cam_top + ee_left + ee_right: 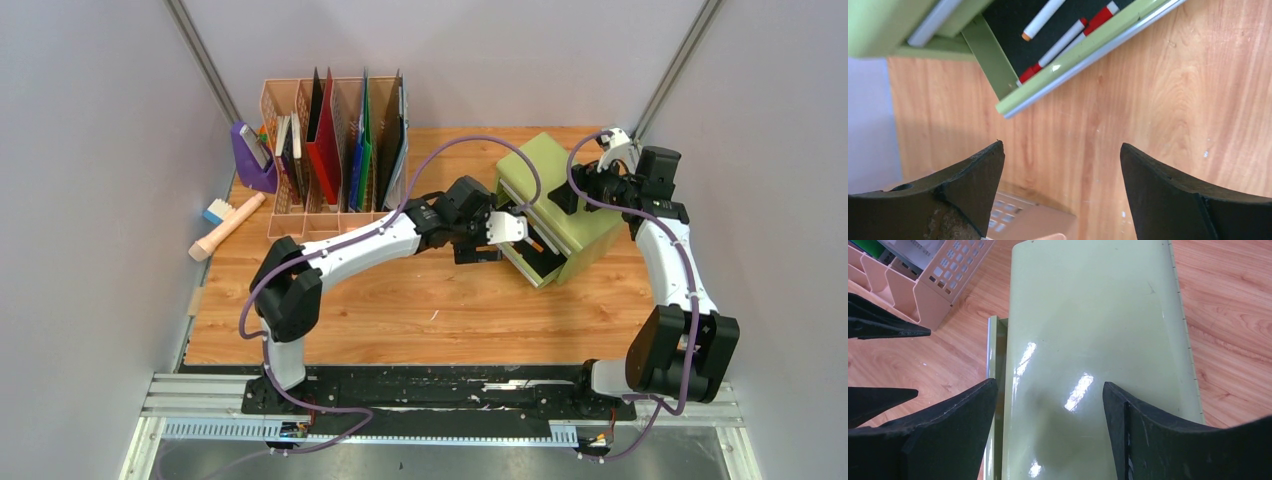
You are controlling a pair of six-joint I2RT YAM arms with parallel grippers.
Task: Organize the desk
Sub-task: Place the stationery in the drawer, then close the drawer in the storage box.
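- Reaching in from the near edge in the top view, the left gripper (505, 232) hangs at the mouth of the open drawer (535, 262) of a green cabinet (560, 180), and the right gripper (585, 190) sits over the cabinet's top. The desk (400, 320) fills the middle, with bare wood between the arms and the black rail (440, 385). A pink file rack (330, 110) lines the far-left edge and a brush (225, 225) overhangs the left side.
- In the left wrist view, the left gripper's fingers (973, 190) are spread wide with nothing between them, only bare wood below. The drawer's front corner lies just ahead, with red-capped white pens (1058, 47) inside.
- In the right wrist view, the right gripper's fingers (1143, 440) stand wide apart and grip nothing above the glossy cabinet top. Whether they touch it cannot be told. Open wood runs along the cabinet's right edge, and the rack stands near its left.
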